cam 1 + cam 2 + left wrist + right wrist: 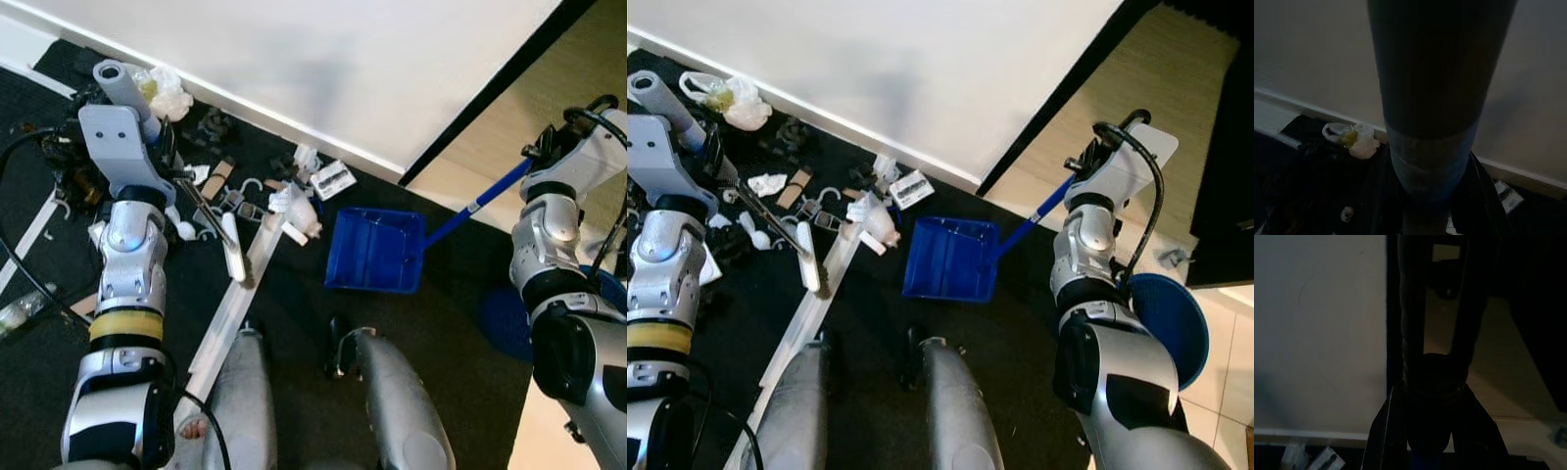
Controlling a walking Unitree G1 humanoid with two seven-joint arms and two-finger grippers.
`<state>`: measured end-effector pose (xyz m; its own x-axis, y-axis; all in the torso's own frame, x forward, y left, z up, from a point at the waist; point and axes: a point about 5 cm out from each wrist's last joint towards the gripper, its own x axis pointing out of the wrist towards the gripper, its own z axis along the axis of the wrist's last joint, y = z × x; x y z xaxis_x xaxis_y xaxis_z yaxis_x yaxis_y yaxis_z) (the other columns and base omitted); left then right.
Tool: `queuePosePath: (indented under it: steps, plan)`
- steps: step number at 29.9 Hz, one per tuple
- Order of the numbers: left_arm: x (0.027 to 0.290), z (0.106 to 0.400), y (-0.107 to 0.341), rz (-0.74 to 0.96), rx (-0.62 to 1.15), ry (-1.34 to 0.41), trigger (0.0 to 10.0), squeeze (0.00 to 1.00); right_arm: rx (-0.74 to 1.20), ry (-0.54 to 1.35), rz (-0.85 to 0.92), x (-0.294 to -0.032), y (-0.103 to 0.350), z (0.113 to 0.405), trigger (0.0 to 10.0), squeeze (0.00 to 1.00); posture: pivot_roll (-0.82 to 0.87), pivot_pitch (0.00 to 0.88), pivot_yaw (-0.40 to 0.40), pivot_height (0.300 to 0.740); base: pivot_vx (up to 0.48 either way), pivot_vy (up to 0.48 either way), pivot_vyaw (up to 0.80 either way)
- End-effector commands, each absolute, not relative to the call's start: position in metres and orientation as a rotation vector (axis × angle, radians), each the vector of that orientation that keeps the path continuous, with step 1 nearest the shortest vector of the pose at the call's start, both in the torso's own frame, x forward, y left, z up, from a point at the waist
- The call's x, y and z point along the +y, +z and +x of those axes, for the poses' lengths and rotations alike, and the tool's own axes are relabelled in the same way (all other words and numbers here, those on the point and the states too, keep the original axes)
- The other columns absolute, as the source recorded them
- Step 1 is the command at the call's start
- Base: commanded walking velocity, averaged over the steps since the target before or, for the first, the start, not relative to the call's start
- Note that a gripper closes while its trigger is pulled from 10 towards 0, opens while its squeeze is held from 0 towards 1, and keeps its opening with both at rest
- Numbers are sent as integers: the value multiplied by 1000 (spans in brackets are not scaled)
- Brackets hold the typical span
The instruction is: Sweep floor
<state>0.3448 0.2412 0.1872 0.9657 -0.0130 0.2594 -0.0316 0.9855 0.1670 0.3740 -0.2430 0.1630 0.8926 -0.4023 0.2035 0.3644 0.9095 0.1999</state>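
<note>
My left gripper (163, 145) is shut on the grey handle of a broom (120, 82), whose thin stick slants down to a white brush head (235, 260) on the black mat. In the left wrist view the broom handle (1432, 122) rises dark and close in front of the camera. My right gripper (1095, 157) is shut on the blue handle (1043, 211) of a blue dustpan (376, 251), which lies on the mat with its mouth towards the litter. Scattered rubbish (294, 201) of crumpled paper, hangers and cards lies between the brush head and the dustpan.
A white wall (343, 59) with a skirting board runs behind the litter. A plastic bag (167, 93) rests by the wall at the left. A long white strip (230, 313) lies on the mat by my legs (245, 401). A blue bucket (1168, 323) sits at the right, near wooden floor.
</note>
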Motion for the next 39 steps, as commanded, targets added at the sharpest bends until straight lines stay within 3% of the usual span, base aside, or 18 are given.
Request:
queuePosePath:
  steps: [1,9,22,34,39]
  plan:
    - [245,343,180,257,-232,-20,10000,0,-232,-412,129,-247,158,371,10000,0,131,463,-118,740,0,0,0]
    - [239,349,198,423,-325,-87,10000,0,-187,-398,51,-236,145,368,10000,0,142,475,-106,740,0,0,0]
    - [228,362,214,645,-347,-251,10000,0,-155,-433,82,-231,119,355,10000,0,138,472,-82,740,0,0,0]
    - [210,365,184,674,-282,-340,10000,0,-231,-563,201,-240,139,360,10000,0,132,476,-59,740,0,0,0]
    - [199,364,179,648,-310,-364,10000,0,-354,-544,239,-241,178,374,10000,0,133,474,-68,740,0,0,0]
